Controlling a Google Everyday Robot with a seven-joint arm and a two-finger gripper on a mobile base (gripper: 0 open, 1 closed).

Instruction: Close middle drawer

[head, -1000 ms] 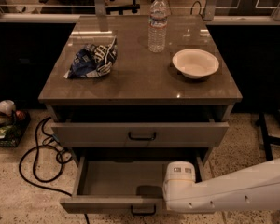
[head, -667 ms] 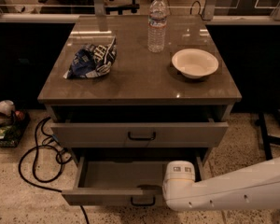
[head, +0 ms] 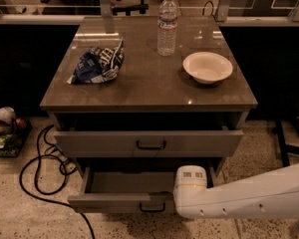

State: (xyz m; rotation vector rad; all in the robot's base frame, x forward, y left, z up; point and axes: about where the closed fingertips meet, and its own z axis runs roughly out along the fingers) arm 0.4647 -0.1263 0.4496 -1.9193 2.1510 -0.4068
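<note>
Although the top drawer (head: 104,143) juts out only a little, the middle drawer (head: 114,201) beneath it stands pulled well out, low at the cabinet's front. It has a flat grey-beige front, a bare grey inside, and a small black bar handle (head: 152,209). The gripper (head: 182,199) is at that drawer's front, just right of the handle, hidden by the white arm end (head: 190,183); whether it is wide or narrow cannot be told. On the cabinet top (head: 149,91) are a water bottle (head: 167,25), a white bowl (head: 208,67) and a crumpled blue bag (head: 97,63). A black cable (head: 37,169) loops on the floor at left.
</note>
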